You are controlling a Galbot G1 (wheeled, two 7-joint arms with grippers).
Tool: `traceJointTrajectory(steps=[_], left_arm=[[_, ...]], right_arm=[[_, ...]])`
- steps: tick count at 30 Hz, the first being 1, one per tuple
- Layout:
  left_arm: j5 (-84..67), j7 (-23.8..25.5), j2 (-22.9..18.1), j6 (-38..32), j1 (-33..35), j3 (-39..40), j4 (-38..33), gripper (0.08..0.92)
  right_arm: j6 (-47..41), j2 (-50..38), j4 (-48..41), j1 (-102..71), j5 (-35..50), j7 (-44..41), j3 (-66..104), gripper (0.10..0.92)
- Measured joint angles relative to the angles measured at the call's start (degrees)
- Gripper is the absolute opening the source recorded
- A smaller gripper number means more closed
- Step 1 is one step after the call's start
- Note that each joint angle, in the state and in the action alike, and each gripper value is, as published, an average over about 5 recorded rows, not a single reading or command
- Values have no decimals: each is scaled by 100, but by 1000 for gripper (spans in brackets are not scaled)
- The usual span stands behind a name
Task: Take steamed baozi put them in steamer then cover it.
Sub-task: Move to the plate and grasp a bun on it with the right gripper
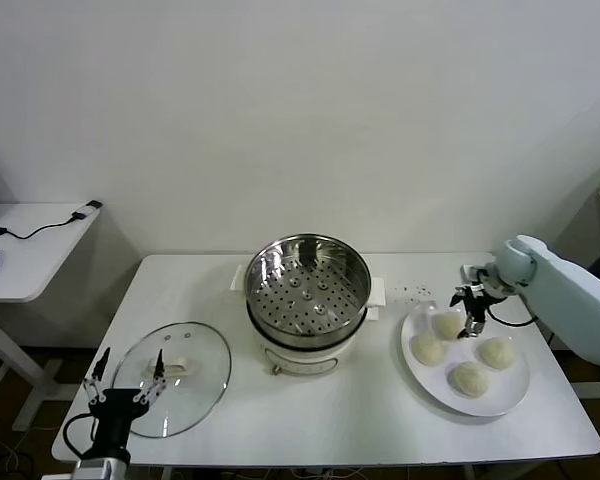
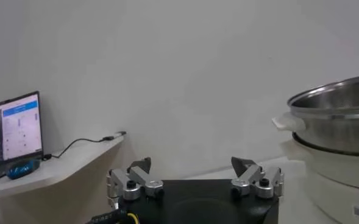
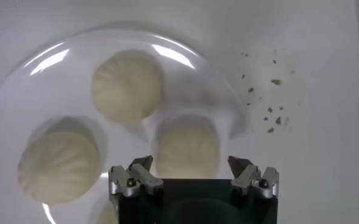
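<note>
The right tool [image 1: 472, 312] hangs over the far left part of the white plate [image 1: 510, 400], its fingers spread wide and gripping nothing. In the right wrist view the right tool [image 3: 191, 167] stands directly above one steamed baozi [image 3: 187, 146], with a finger to each side of it and apart from it. Four steamed baozi [image 1: 469, 378] lie on that plate, which sits near the right edge of the surface [image 1: 360, 420]. A scatter of dark crumbs [image 1: 412, 292] lies on the surface just beyond the plate. The steamer [image 1: 308, 290] stands at the middle of the surface, uncovered, its perforated floor bare. The cover [image 1: 172, 378] lies flat near the front left corner of the surface. The left tool [image 1: 128, 372] waits at that front left corner, over the near edge of the cover, fingers wide apart and empty.
</note>
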Motion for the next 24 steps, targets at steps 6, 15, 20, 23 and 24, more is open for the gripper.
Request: traceJointTrajectory(steps=[6, 15, 20, 23, 24], left_arm=[[-4, -6, 12, 2, -13, -19, 32, 823], [4, -13, 15, 3, -25, -17, 46, 823], [7, -17, 15, 2, -15, -23, 46, 823], [8, -19, 15, 1, 2, -24, 47, 823], [8, -20, 15, 0, 5, -24, 49, 823]], right_arm=[[28, 129, -175, 61, -49, -42, -127, 812], [76, 286, -370, 107, -86, -77, -195, 717], [119, 298, -383, 164, -43, -96, -229, 690], [165, 274, -343, 254, 31, -120, -324, 685], [186, 262, -319, 301, 68, -132, -374, 684]])
